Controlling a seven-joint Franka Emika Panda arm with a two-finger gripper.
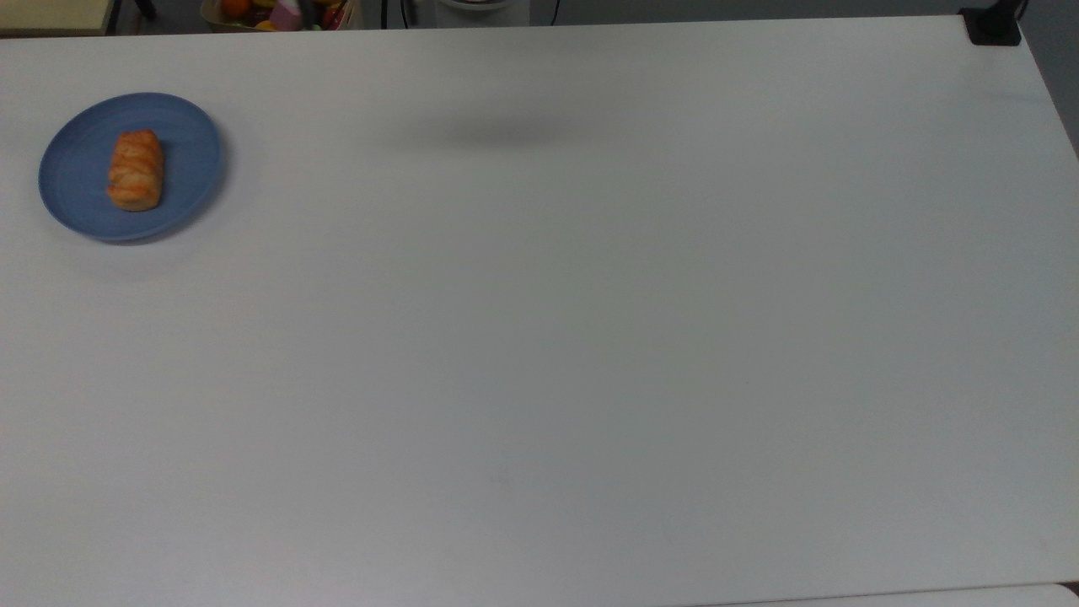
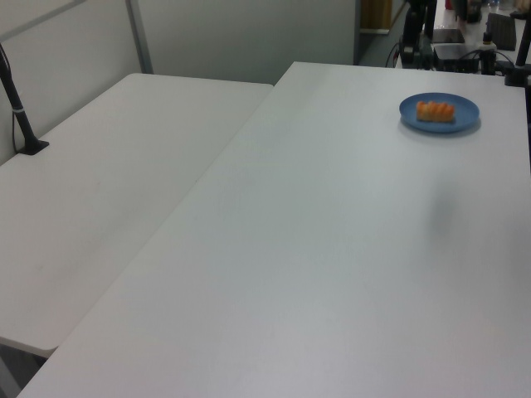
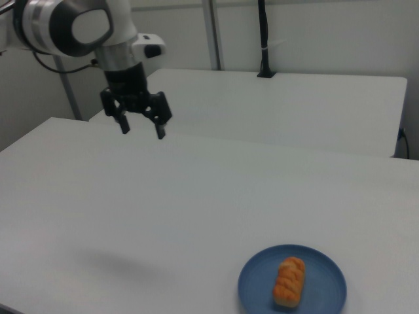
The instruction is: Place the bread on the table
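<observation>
The golden-orange bread lies on a round blue plate near the top view's left edge of the white table. In the right view my gripper hangs open high above the table, well to the right view's upper left of the plate, with nothing between its fingers. Its soft shadow falls on the table.
A second white table adjoins this one. A black clamp post stands on it. A black mount sits at the top view's upper right corner. A box of colourful items lies beyond the far edge.
</observation>
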